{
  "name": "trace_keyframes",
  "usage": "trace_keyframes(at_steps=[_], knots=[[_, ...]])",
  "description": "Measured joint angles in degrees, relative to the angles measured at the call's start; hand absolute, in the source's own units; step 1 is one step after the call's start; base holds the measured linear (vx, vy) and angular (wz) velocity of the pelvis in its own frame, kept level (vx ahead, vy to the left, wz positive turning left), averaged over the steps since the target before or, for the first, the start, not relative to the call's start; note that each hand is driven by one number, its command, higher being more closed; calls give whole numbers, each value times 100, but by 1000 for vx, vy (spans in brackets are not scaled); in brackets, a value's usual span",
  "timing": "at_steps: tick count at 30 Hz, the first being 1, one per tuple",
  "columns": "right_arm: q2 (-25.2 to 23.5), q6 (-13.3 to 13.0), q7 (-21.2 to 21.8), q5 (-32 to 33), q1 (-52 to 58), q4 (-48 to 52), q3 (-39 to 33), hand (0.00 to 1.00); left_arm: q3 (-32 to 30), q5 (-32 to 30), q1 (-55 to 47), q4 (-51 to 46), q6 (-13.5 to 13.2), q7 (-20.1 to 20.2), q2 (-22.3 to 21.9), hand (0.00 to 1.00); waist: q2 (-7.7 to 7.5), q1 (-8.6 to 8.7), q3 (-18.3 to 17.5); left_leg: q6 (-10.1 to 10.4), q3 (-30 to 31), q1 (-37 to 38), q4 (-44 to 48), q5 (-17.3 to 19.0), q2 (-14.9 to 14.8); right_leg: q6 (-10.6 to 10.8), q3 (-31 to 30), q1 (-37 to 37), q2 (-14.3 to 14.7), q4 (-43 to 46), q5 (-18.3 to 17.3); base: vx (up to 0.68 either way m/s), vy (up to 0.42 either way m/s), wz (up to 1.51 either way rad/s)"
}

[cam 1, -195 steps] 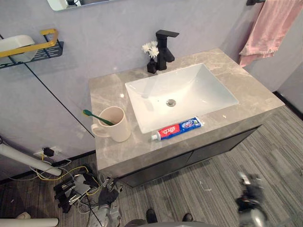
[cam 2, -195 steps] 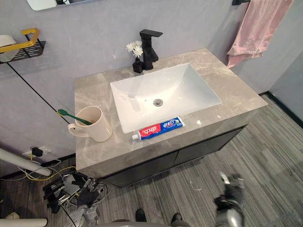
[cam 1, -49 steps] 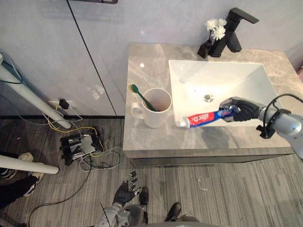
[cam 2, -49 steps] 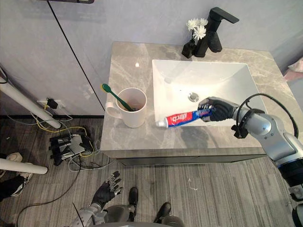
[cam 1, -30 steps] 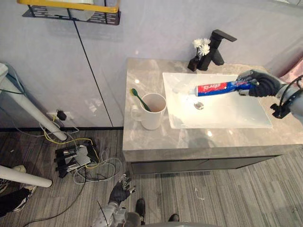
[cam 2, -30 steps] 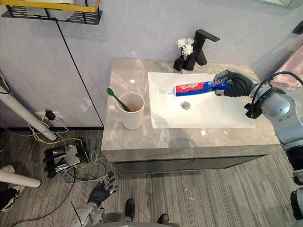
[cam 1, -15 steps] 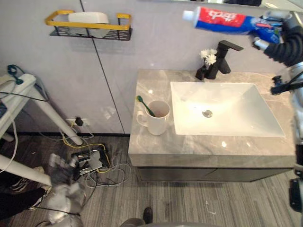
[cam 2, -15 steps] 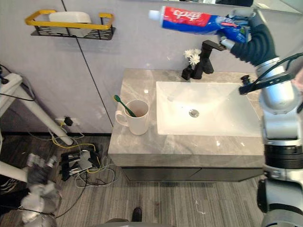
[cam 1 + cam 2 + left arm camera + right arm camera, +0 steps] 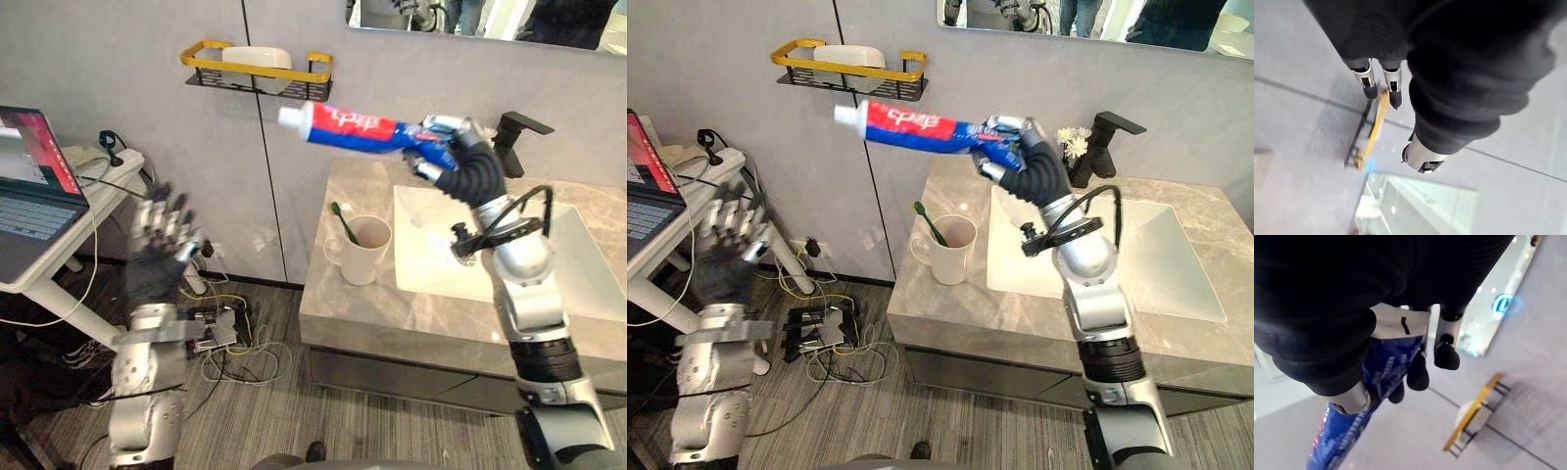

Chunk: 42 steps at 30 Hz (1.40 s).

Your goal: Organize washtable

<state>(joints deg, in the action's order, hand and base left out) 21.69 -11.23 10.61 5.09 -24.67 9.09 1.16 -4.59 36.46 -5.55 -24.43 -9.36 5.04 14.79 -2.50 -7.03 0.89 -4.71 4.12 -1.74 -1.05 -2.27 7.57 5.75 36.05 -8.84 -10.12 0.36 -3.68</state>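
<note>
Right hand (image 9: 453,149) fingers clenched around the tail end of the toothpaste (image 9: 358,127). The tube is in the air, roughly level, above the desk's (image 9: 392,308) left edge, cap pointing toward the wall shelf (image 9: 257,73). Left hand (image 9: 157,245) is up, off to the left of the desk, fingers released and spread, holding nothing. Cup (image 9: 364,253) with toothbrush (image 9: 345,220) sits near the desk's left edge, beside the sink (image 9: 431,257).

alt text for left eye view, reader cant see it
The right hand holds a red, white and blue toothpaste tube high, cap toward a yellow-railed wall shelf. A cream mug with a green toothbrush stands on the grey counter beside a white sink; the left hand is raised, open.
</note>
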Motion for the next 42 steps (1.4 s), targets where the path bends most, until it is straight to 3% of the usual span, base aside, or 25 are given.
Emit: trace_keyframes(at_steps=[5,15,28,42], knots=[[-285,42,90,0,305,161,5,100,454,378,352,-48,6,116,17,0,76,37,-41,-1,50,9,0,-44,24,30,22,-18,-4,27,-20,-11,-17,6],[-783,55,94,0,525,358,114,100,795,600,756,-47,50,106,25,0,100,311,-55,7,-142,61,-57,-44,-46,35,-184,40,1,24,-20,-9,-18,-11],[-1077,275,93,-7,725,364,108,100,1419,914,1192,-46,249,108,13,0,99,349,-56,9,-272,59,-112,-44,-63,75,-326,100,12,-57,13,12,-34,-5],[-1357,290,94,-2,892,366,198,100,1886,1189,1603,-9,281,55,-151,0,76,490,-60,7,-318,61,-153,-44,-65,87,-383,132,10,-70,31,1,-19,-2]])
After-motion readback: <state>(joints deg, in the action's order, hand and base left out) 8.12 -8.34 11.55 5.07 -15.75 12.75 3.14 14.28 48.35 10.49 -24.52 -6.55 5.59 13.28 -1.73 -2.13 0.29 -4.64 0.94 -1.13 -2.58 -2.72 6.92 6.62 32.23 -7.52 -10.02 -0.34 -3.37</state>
